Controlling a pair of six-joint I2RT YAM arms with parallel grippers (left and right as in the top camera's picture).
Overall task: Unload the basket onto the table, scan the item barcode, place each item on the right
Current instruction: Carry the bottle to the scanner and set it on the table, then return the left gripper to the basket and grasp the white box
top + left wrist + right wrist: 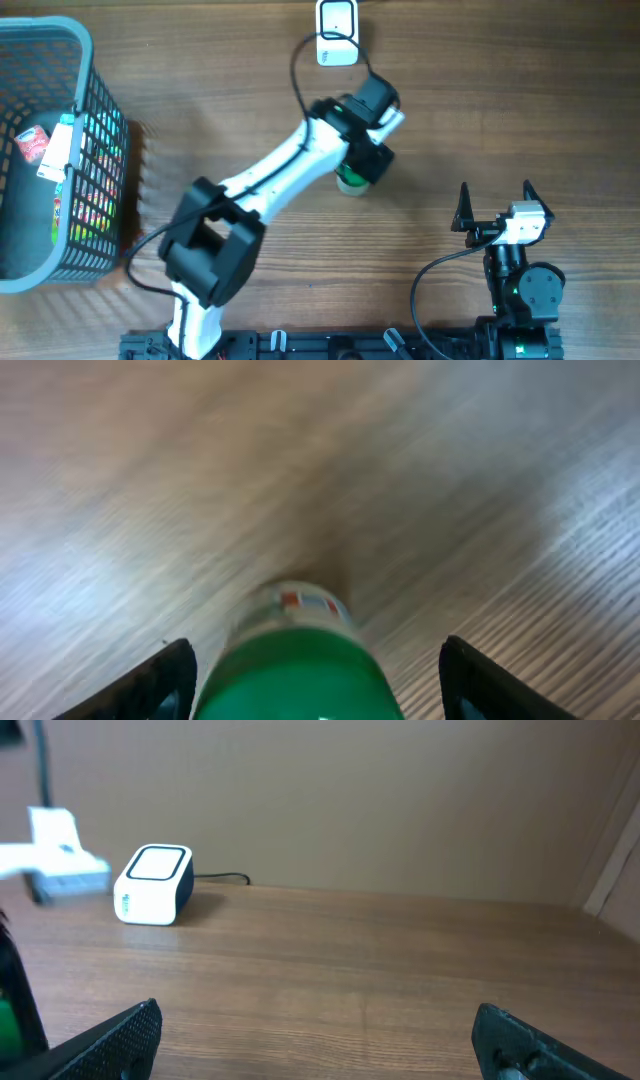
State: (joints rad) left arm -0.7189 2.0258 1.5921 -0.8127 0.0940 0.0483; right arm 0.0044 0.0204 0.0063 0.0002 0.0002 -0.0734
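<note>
The item is a green bottle (351, 183) with a pale label band, sitting on the wooden table under my left gripper (362, 160). In the left wrist view the bottle (297, 675) fills the space between the black fingers (160, 685). The right-hand finger stands well apart from it, with wood showing in the gap, so this gripper (315, 670) is open around the bottle. The white barcode scanner (337, 45) sits at the far edge of the table, also visible as a small white box (153, 883). My right gripper (495, 200) rests open and empty at the near right.
A grey mesh basket (92, 70) holding several packaged goods stands at the left edge. The scanner's black cable (300, 70) runs off behind it at the far edge of the table. A wall rises behind the scanner (400, 800).
</note>
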